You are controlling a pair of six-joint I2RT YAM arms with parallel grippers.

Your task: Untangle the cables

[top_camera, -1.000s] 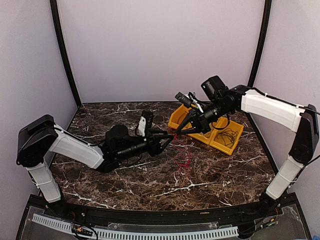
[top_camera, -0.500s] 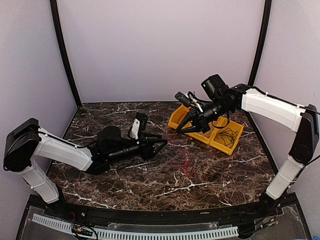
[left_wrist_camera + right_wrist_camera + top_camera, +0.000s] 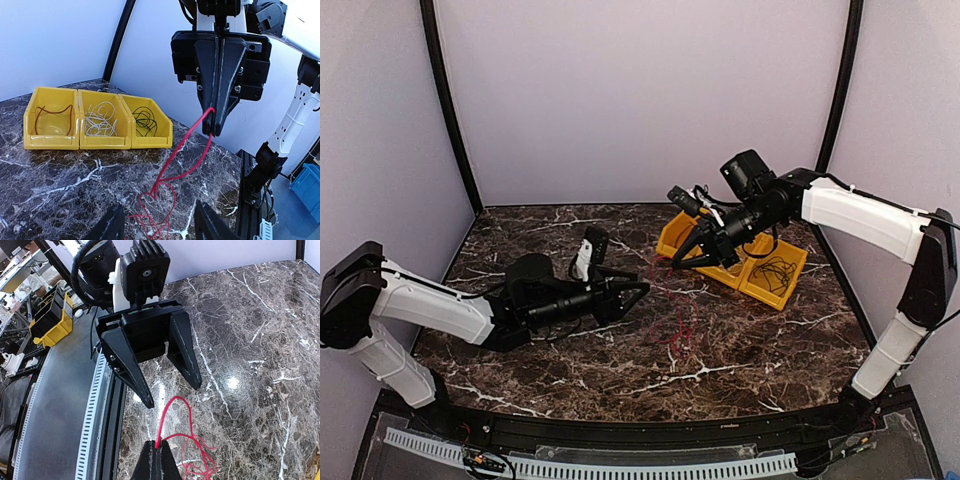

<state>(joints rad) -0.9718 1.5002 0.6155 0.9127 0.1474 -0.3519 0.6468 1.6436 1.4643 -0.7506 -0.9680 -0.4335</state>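
A red cable (image 3: 178, 149) hangs in tangled loops above the marble table (image 3: 520, 250), with one end lifted. My right gripper (image 3: 158, 444) is shut on that raised end, well above the table in front of the yellow bins; it also shows in the top view (image 3: 678, 262) and the left wrist view (image 3: 216, 132). The red cable's tangle hangs below and between the two grippers. Left of the tangle, my left gripper (image 3: 640, 293) stands open with nothing between its fingers, facing the right gripper (image 3: 172, 394). White cables (image 3: 100, 120) and black cables (image 3: 145, 122) lie in the bins.
Three yellow bins (image 3: 102, 142) stand in a row at the back right of the table (image 3: 775, 285). One holds a dark red wire (image 3: 50, 112), one the white cables, one the black. Black frame posts and pale walls enclose the table.
My left arm has drawn back to the left, away from the red cable, with its jaws a little wider. The right gripper has kept its hold and barely moved.
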